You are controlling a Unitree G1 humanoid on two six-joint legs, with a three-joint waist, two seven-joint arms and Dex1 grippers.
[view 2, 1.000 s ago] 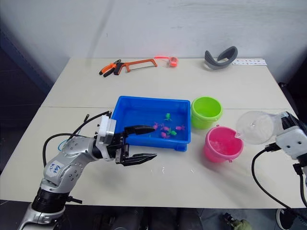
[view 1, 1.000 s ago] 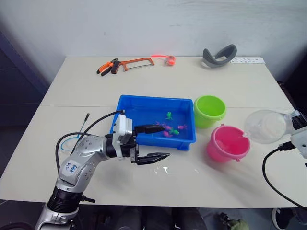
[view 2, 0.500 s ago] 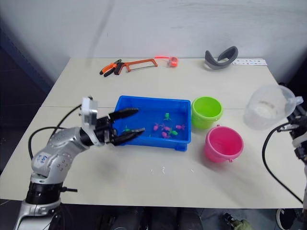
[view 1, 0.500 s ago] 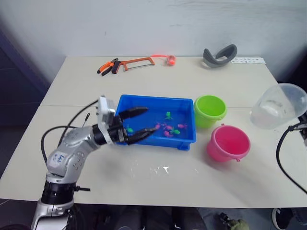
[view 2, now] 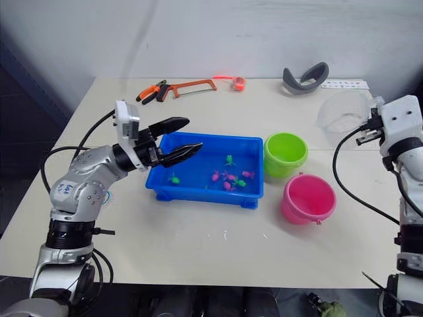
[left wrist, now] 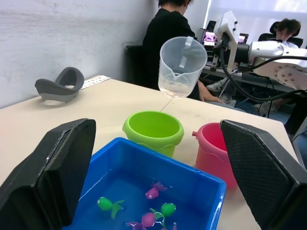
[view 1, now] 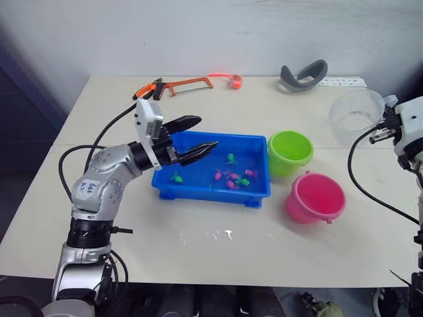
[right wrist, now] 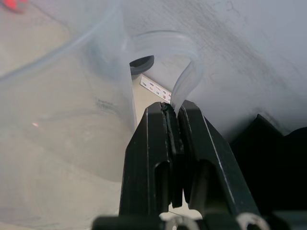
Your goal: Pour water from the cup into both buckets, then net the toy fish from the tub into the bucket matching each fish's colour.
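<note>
Right gripper [right wrist: 172, 115] clamped on the cup [view 1: 357, 115] handle, held upright beyond the pink bucket [view 1: 316, 197]. Left gripper [view 1: 196, 135] fingers apart over the tub [view 1: 211, 191] (fish [left wrist: 152, 192] inside).

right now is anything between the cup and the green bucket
Nothing visible. The cup hangs upright in the right gripper, raised above the table, to the right of and behind the green bucket, with bare table between them.

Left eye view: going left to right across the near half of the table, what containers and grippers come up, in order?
left gripper → tub → green bucket → pink bucket → cup → right gripper
</note>
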